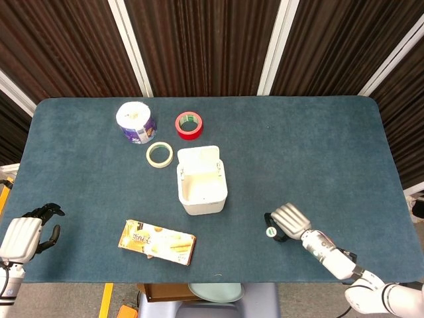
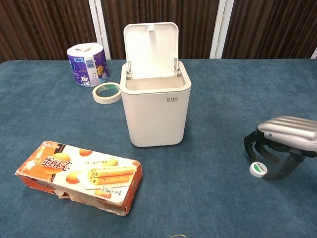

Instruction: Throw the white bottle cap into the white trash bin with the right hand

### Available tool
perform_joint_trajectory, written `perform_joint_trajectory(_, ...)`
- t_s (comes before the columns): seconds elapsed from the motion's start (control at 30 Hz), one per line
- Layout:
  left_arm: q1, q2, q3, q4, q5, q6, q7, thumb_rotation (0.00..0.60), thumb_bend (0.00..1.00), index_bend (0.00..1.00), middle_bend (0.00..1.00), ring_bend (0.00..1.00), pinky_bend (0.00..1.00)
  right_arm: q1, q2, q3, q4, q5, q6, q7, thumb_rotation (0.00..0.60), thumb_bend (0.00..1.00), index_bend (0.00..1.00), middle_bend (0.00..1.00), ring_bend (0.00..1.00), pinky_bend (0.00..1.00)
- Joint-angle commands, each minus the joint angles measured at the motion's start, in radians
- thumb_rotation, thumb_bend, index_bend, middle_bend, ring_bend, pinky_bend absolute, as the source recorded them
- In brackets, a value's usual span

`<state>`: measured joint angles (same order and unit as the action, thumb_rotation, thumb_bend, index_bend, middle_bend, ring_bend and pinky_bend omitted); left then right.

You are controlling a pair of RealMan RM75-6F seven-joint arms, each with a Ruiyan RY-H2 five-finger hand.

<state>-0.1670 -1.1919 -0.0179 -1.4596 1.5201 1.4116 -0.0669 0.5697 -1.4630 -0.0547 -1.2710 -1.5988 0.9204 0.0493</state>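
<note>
Chest view showed the right hand (image 2: 282,144) arched over the white bottle cap (image 2: 258,169), fingers curled around it on the counter (image 2: 208,198), contact unclear.

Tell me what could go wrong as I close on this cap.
The white bottle cap lies flat on the table cloth under the right robot hand; its low profile could let the fingers skid it away. The white trash bin is light-looking; a low carry could knock it.
</note>
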Motion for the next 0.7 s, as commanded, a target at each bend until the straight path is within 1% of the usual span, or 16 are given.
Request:
perform_joint_trajectory(0.03,0.000,0.000,0.000,0.000,-0.001,-0.001,0.000,0.600,0.53,0.39,0.29,0.37,0.49,0.001,-0.002,-0.001,0.003,0.001,0.001,0.001,0.600,0.29,0.65,0.86,0.95,0.93)
perform_joint_trajectory(0.3,0.000,0.001,0.000,-0.002,0.001,-0.001,-0.001,0.600,0.53,0.39,0.29,0.37,0.49,0.005,-0.009,-0.010,0.010,-0.002,0.005,0.017,0.600,0.29,0.59,0.86,0.95,0.93)
perform_joint_trajectory(0.4,0.000,0.000,0.000,0.000,0.002,-0.001,-0.001,0.600,0.53,0.39,0.29,0.37,0.49,0.008,-0.013,-0.012,0.016,-0.006,0.009,0.023,0.600,0.29,0.60,0.86,0.95,0.93)
perform_joint_trajectory(0.53,0.000,0.001,0.000,-0.001,0.001,-0.002,-0.002,0.600,0.53,0.39,0.29,0.37,0.49,0.006,-0.016,-0.016,0.024,-0.011,0.019,0.032,0.600,0.29,0.67,0.86,0.96,0.94)
perform_joint_trajectory(0.6,0.000,0.001,0.000,0.000,0.002,0.000,-0.003,0.600,0.53,0.39,0.29,0.37,0.49,0.004,-0.013,-0.017,0.024,-0.010,0.026,0.029,0.600,0.29,0.73,0.87,0.96,0.94)
perform_joint_trajectory(0.7,0.000,0.001,0.000,0.000,0.002,-0.001,-0.005,0.600,0.53,0.39,0.29,0.37,0.49,-0.007,0.002,-0.010,0.009,-0.010,0.061,0.028,0.600,0.29,0.76,0.87,0.96,0.94)
